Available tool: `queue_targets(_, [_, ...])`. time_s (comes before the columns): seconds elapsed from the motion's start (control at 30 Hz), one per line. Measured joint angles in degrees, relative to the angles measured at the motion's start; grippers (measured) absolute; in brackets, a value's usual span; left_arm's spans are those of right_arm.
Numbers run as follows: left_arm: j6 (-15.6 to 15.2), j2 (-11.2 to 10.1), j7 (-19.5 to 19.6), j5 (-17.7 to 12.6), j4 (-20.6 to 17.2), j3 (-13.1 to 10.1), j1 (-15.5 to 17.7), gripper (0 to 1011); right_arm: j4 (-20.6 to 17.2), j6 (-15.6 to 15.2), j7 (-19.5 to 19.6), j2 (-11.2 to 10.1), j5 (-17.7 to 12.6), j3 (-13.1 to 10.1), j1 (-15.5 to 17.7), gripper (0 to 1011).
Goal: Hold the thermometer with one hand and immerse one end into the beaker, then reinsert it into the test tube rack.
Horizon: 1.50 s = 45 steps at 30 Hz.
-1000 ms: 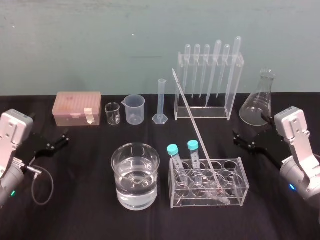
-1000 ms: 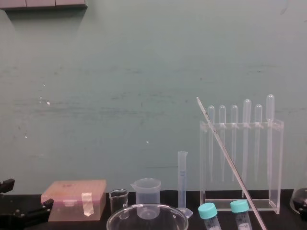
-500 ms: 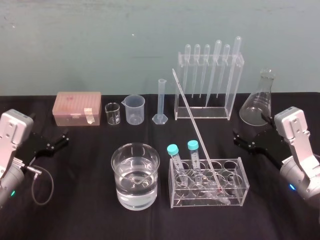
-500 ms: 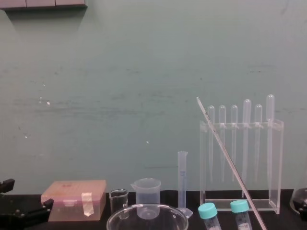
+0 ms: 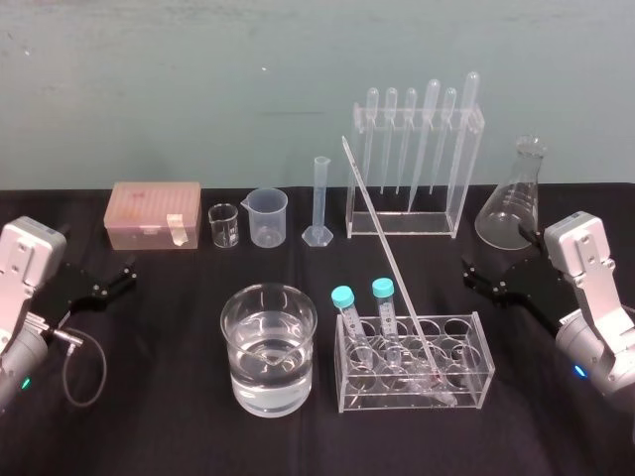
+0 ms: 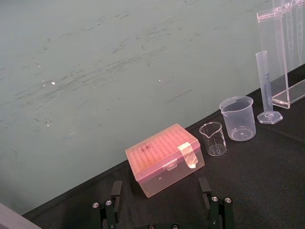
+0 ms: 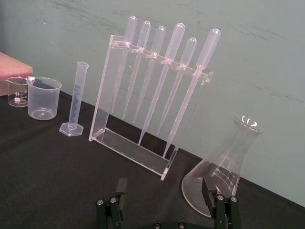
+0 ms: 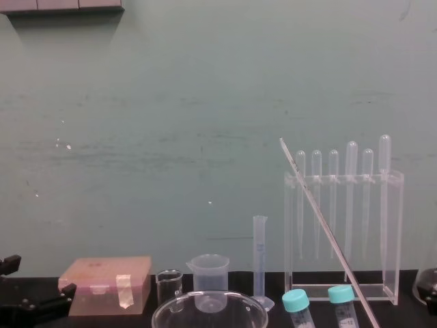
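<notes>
At table centre, by my reading, the task has not begun. The thermometer (image 5: 387, 256) stands with its lower end in the low test tube rack (image 5: 417, 395) and leans up toward 11 o'clock, with nothing touching it. The left gripper (image 5: 126, 275) rests far out at 9 o'clock and the right gripper (image 5: 467, 274) at 3 o'clock. Both have their jaws spread and hold nothing, and both are well apart from the rod. Grasping, dipping and reinserting are all left to do.

As for the containers, the tall pipette stand (image 5: 451, 223) at 12 o'clock hangs six bulb pipettes. The test tube rack carries two teal-capped tubes (image 5: 342, 297) at its 9 o'clock end beside the thermometer, and its other holes look vacant. The beaker (image 5: 268, 349), just beside the rack at 9 o'clock, holds clear liquid to roughly half its height. The conical flask (image 5: 514, 206) at 2 o'clock looks empty. So do the plastic spouted beaker (image 5: 268, 216), the graduated cylinder (image 5: 319, 203) and the tiny glass beaker (image 5: 223, 226) along the back. The pink box (image 5: 156, 213) at 10 o'clock is closed.
</notes>
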<state>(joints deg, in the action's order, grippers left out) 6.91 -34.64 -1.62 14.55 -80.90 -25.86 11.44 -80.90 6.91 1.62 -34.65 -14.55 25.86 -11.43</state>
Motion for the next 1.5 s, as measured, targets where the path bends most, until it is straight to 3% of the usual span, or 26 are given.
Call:
queue_targets(0.23, [0.0, 0.0, 0.0, 0.0, 0.0, 0.0, 0.0, 1008, -0.5, -0.6, -1.0, -0.3, -0.3, -0.7, 0.1, 1003])
queue_targets(0.37, [0.0, 0.0, 0.0, 0.0, 0.0, 0.0, 0.0, 1008, -1.8, -1.9, -3.4, -0.7, -2.4, -2.2, 0.3, 1003])
queue_targets(0.47, [0.0, 0.0, 0.0, 0.0, 0.0, 0.0, 0.0, 1008, -3.7, -3.9, -6.5, -1.0, -6.2, -4.0, 0.4, 1003])
queue_targets(0.63, [0.0, 0.0, 0.0, 0.0, 0.0, 0.0, 0.0, 1008, -7.5, -9.8, -13.9, -1.2, -14.6, -7.0, -0.5, 1003])
queue_targets(0.67, [0.0, 0.0, 0.0, 0.0, 0.0, 0.0, 0.0, 1008, -7.5, -9.8, -13.9, -1.2, -14.6, -7.0, -0.5, 1003])
queue_targets(0.77, [0.0, 0.0, 0.0, 0.0, 0.0, 0.0, 0.0, 1008, -9.4, -13.9, -19.6, -1.4, -18.7, -7.6, -2.8, 1003])
queue_targets(0.9, [0.0, 0.0, 0.0, 0.0, 0.0, 0.0, 0.0, 1008, -10.7, -17.0, -24.2, -1.4, -21.4, -7.7, -4.8, 1003])
queue_targets(0.97, [0.0, 0.0, 0.0, 0.0, 0.0, 0.0, 0.0, 1008, -11.8, -19.4, -27.9, -1.5, -23.8, -7.2, -6.9, 1003])
queue_targets(1.17, [0.0, 0.0, 0.0, 0.0, 0.0, 0.0, 0.0, 1008, -12.2, -22.4, -32.8, -1.9, -26.8, -4.8, -10.7, 1003])
queue_targets(1.5, [0.0, 0.0, 0.0, 0.0, 0.0, 0.0, 0.0, 1008, -7.5, -25.7, -33.8, -0.1, -24.6, 1.6, -17.1, 1003])
